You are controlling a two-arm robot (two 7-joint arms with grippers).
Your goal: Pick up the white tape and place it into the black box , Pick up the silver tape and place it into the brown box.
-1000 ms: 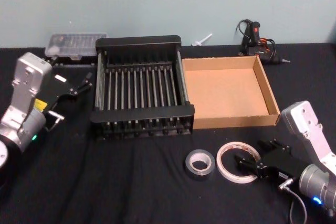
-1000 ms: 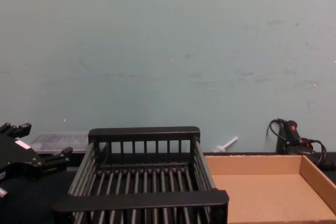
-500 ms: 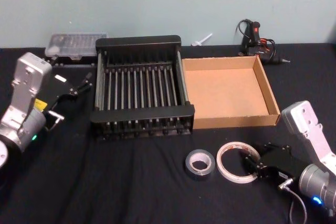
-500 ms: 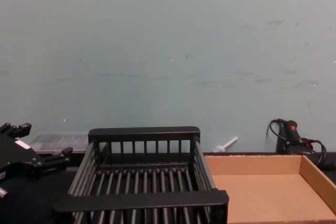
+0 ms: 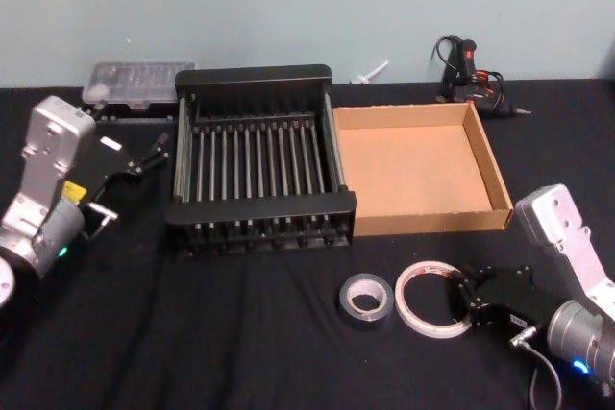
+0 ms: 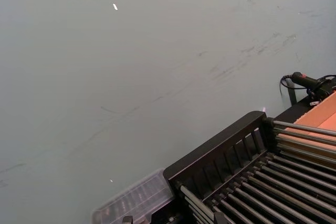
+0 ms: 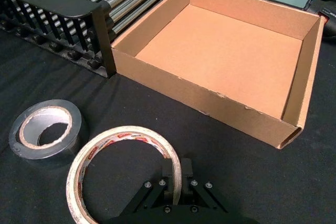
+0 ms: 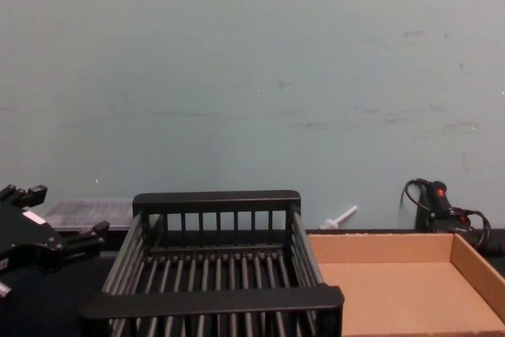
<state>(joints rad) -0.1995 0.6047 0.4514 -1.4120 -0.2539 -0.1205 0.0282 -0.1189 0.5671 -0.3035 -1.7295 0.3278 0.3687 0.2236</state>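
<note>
The right gripper (image 7: 176, 181) has its jaws pinched on the near rim of the white tape (image 7: 126, 167), low in the wrist frame. The thin, light ring looks liable to flex or slip, so a firm hold across the band seems wise. The silver tape (image 5: 366, 299) lies just beside it, lower centre on the table (image 5: 211, 333). The left gripper (image 5: 135, 168) hangs spread at left.

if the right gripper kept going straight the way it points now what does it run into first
The right gripper already straddles the near rim of the white tape, so it meets that first. Past the ring, the silver tape looks next in line, though depth is hard to judge.
</note>
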